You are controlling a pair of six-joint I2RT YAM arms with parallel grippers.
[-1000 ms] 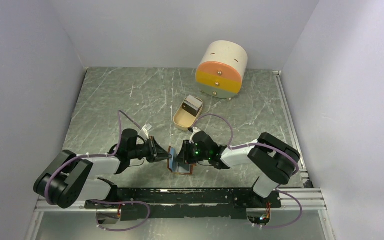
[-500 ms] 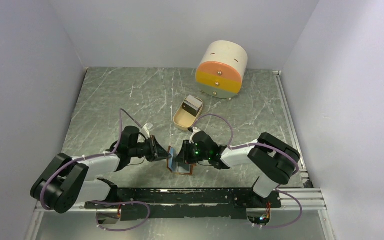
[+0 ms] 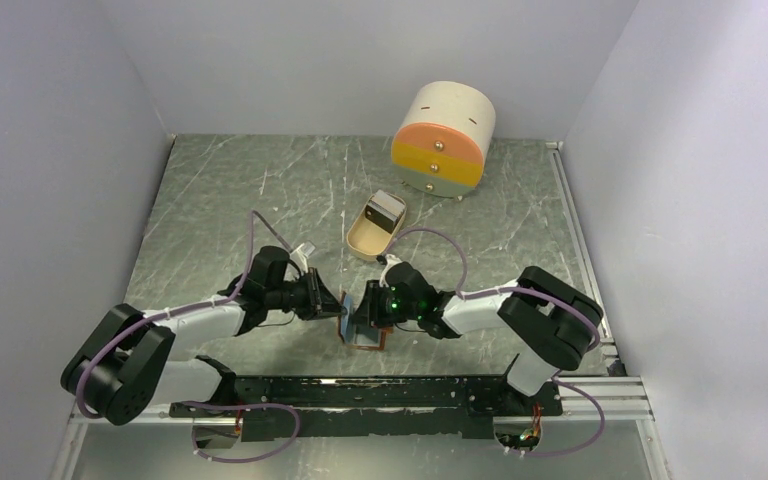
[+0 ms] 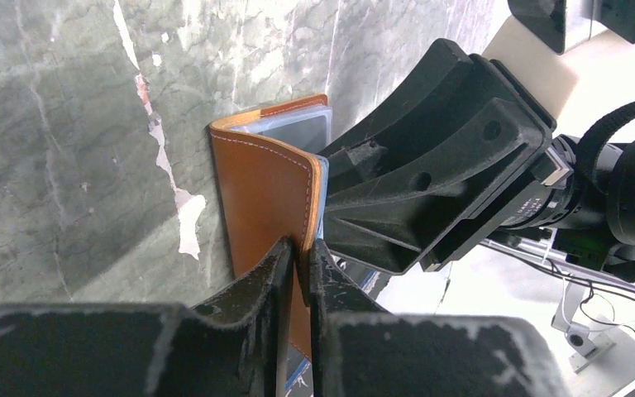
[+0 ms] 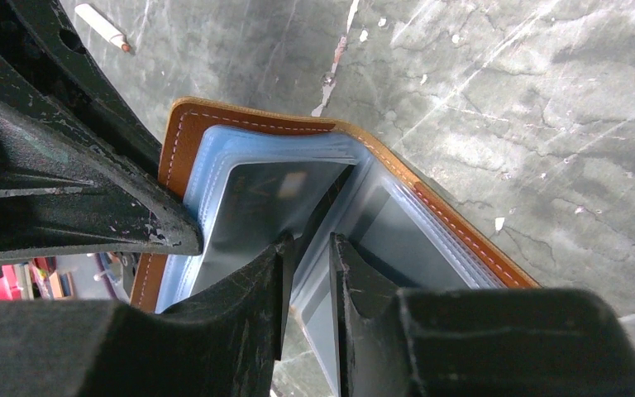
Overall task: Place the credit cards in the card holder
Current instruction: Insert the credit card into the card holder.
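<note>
The tan-brown leather card holder (image 3: pixel 363 337) stands open on its edge between my two grippers. My left gripper (image 4: pixel 298 258) is shut on the edge of its leather cover (image 4: pixel 263 186). In the right wrist view the clear pockets (image 5: pixel 397 227) fan open, and a silvery-grey credit card (image 5: pixel 269 203) sits in the left pocket. My right gripper (image 5: pixel 308 251) is inside the fold. Its fingers are part open with no card between them, next to a clear pocket leaf. Another card (image 3: pixel 388 208) lies in the beige tray.
A beige oval tray (image 3: pixel 365 238) lies just behind the grippers. A round cream-and-orange drawer box (image 3: pixel 442 140) stands at the back. A thin white stick (image 5: pixel 103 26) lies on the mat beyond the left gripper. Grey walls enclose the mat.
My left gripper has turned a little but barely moved, staying on the card holder. The right arm and the holder have stayed almost still.
</note>
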